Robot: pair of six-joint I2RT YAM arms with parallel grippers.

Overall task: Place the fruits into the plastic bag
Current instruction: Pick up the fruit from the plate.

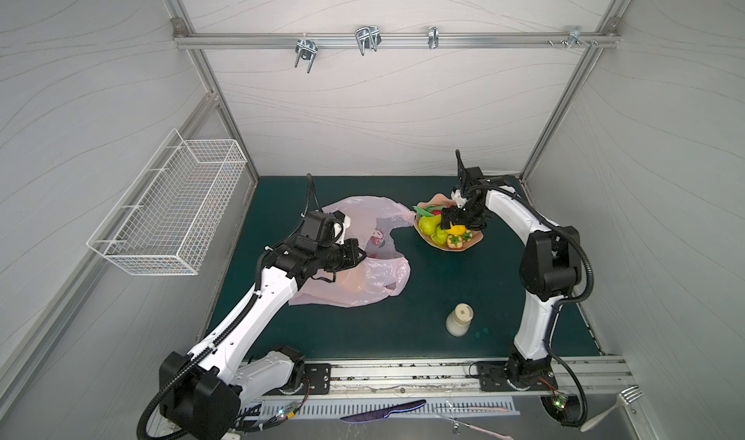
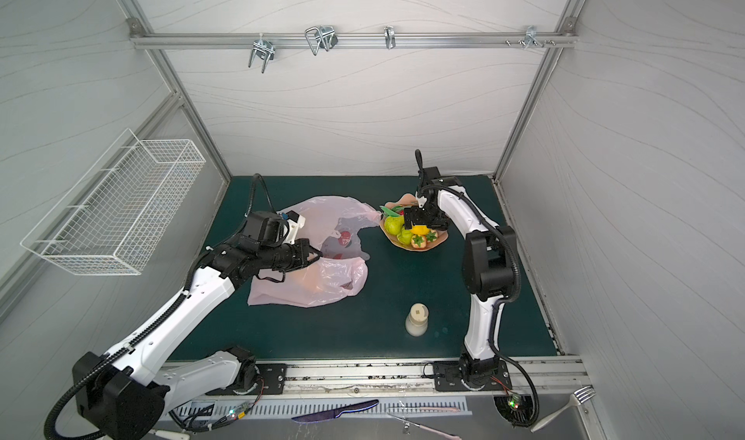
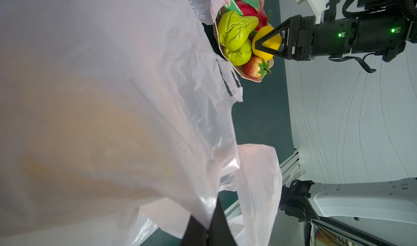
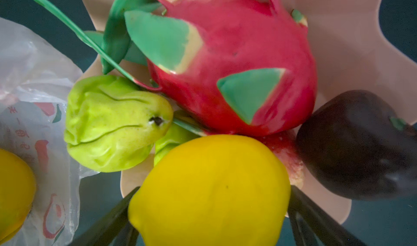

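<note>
Yellow lemon (image 4: 209,188) sits on the plate (image 4: 349,42), and we've got the right gripper (image 1: 453,225) spread wide on both sides of it, not clamping as far as we can see. Crowded onto the plate with it are green pears (image 4: 112,123), a dragon fruit (image 4: 237,60), a dark brown fruit (image 4: 356,143) and a strawberry (image 3: 256,68). On the plate's left-arm side, right up against its rim, lies the plastic bag (image 1: 375,276), pinched tight in the left gripper (image 1: 361,256). A cream bottle (image 1: 459,319) stands well apart from the plate, toward the arm bases.

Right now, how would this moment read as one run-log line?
left jaws: shut on plastic bag | right jaws: open around lemon on plate | in bag: yellow fruit
</note>
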